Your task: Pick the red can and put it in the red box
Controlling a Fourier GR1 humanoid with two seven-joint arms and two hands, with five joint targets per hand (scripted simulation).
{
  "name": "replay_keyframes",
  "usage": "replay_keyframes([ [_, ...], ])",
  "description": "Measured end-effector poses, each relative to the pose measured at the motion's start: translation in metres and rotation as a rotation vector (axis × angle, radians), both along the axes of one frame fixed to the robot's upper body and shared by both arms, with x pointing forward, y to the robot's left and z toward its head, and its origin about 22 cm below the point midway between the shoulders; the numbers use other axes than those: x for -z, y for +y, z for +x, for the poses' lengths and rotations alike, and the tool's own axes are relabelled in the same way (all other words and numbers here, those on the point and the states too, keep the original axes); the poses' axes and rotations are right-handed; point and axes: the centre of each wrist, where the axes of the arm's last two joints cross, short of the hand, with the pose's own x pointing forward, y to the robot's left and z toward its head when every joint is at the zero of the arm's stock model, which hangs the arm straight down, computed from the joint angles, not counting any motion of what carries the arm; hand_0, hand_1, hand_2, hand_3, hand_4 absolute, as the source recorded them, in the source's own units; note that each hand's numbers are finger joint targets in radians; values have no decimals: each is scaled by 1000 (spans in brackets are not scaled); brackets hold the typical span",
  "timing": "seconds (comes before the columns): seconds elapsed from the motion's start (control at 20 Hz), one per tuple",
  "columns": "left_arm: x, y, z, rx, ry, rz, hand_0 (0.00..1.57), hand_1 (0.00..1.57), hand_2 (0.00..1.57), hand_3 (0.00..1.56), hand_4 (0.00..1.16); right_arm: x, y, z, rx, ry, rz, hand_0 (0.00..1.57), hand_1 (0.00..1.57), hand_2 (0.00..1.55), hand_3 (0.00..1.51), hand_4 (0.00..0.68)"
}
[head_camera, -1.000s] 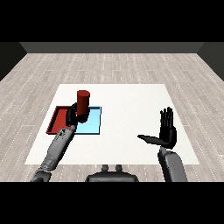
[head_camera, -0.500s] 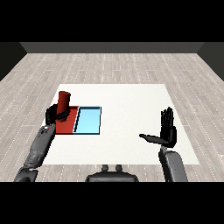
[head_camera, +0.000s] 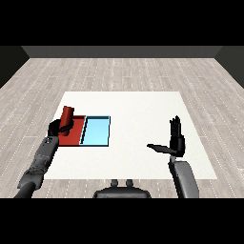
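The red can [head_camera: 67,116] is upright, slightly tilted, over the left part of the red tray [head_camera: 76,133]. My left hand [head_camera: 57,128] is curled round its lower half, so the can's base is hidden and I cannot tell whether it touches the tray. The light blue tray [head_camera: 96,130] lies right beside the red one, with nothing in it. My right hand [head_camera: 175,139] is raised over the table's right side, fingers straight up and thumb out to the left, holding nothing.
The white table [head_camera: 138,109] stretches around both trays, its left edge close to the red tray and my left forearm [head_camera: 40,159]. Grey plank floor surrounds the table.
My left hand has carried the red can leftward, from over the seam between the trays to the red tray's left part. The right hand has shifted slightly leftward.
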Motion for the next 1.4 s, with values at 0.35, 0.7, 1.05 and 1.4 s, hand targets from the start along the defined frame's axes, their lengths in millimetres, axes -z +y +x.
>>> replay_keyframes([
  [0.35, 37, -18, -8, -13, 113, -27, 319, 319, 498, 427, 720, 16, -2, 10, 22, 23, -46, 0, 0, 0, 0, 0],
  [0.7, 31, -5, -8, 92, 288, 29, 0, 0, 0, 0, 0, 15, -7, 17, 18, 7, -53, 0, 0, 0, 0, 0],
  [1.05, 15, 13, -6, 10, 193, 2, 0, 0, 0, 0, 0, 18, -11, 16, -7, -12, -25, 0, 0, 0, 0, 0],
  [1.4, -17, -15, 27, 96, -379, -193, 0, 0, 0, 0, 0, 17, -4, 14, -46, -29, 24, 0, 0, 0, 0, 0],
])
